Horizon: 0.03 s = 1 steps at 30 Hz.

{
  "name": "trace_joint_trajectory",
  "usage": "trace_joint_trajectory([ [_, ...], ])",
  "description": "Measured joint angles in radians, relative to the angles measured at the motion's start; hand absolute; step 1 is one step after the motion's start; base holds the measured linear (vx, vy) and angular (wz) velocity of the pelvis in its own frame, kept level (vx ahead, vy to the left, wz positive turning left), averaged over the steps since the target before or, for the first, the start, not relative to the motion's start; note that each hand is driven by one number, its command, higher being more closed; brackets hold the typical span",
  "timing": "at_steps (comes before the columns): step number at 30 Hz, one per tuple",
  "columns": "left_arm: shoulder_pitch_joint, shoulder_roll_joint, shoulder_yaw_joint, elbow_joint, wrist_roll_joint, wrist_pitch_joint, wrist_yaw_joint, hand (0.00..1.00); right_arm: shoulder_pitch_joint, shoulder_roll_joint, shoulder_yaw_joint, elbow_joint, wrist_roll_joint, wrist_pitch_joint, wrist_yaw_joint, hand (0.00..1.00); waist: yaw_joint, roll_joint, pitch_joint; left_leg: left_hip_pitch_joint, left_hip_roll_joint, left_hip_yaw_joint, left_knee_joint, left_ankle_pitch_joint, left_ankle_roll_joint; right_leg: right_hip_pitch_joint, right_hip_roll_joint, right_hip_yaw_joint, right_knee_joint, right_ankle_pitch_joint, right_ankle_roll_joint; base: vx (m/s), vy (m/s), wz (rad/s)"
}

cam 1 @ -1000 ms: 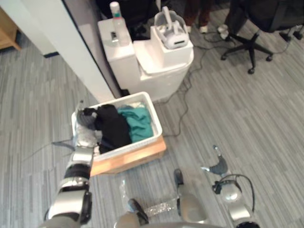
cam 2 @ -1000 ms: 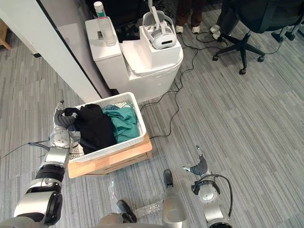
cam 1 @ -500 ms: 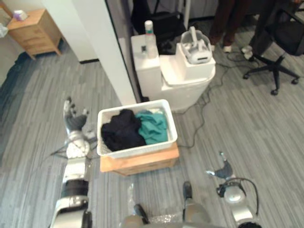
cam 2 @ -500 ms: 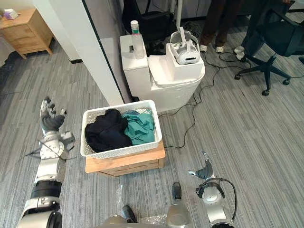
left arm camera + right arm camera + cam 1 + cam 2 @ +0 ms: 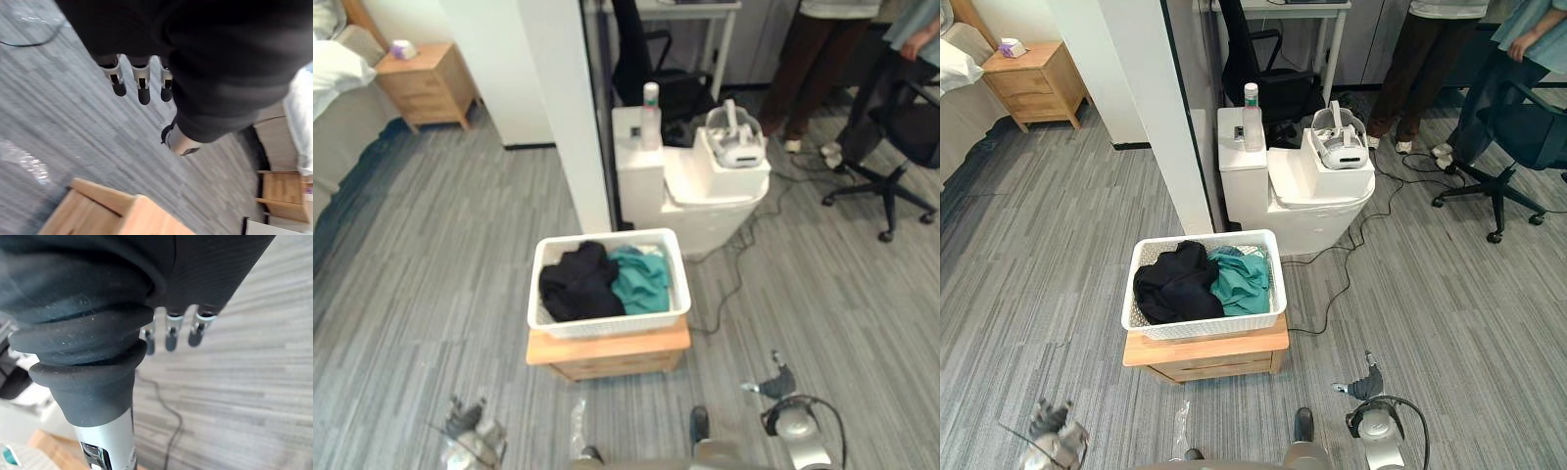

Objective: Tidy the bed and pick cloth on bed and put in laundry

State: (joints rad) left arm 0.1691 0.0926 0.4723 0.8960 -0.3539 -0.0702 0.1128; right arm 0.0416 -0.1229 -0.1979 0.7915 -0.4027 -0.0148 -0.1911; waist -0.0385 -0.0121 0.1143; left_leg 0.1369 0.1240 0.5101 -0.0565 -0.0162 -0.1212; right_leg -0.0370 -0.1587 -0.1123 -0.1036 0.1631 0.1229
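Left hand (image 5: pixel 470 433) and right hand (image 5: pixel 779 380) hang low, fingers relaxed, holding nothing. Black cloth (image 5: pixel 576 284) and teal cloth (image 5: pixel 640 279) lie in the basket (image 5: pixel 607 324), so I judge this drop done; next I need the bed (image 5: pixel 342 137), well apart

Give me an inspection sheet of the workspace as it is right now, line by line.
Surface: grey plank floor; wooden stand under the basket.
Job's things: white laundry basket holds black cloth and teal cloth; bed at far left edge.
Clutter: bottle and headset on a white unit.
Hands: left hand low, open, holding nothing; right hand low, open, holding nothing.
Cables: black cable on the floor beside the basket.
Surroundings: white pillar, nightstand, office chair, people standing.
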Motion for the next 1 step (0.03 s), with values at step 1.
trace_joint_trajectory([
  [1,0.000,-0.006,-0.003,0.016,0.007,0.003,-0.009,0.00,-0.004,0.000,-0.005,0.024,0.009,0.000,0.000,0.00,0.000,0.000,0.000,0.003,0.000,0.006,-0.002,0.000,0.000,-0.001,0.000,0.004,0.000,0.000,0.000,-0.01,-0.013,-0.12],
])
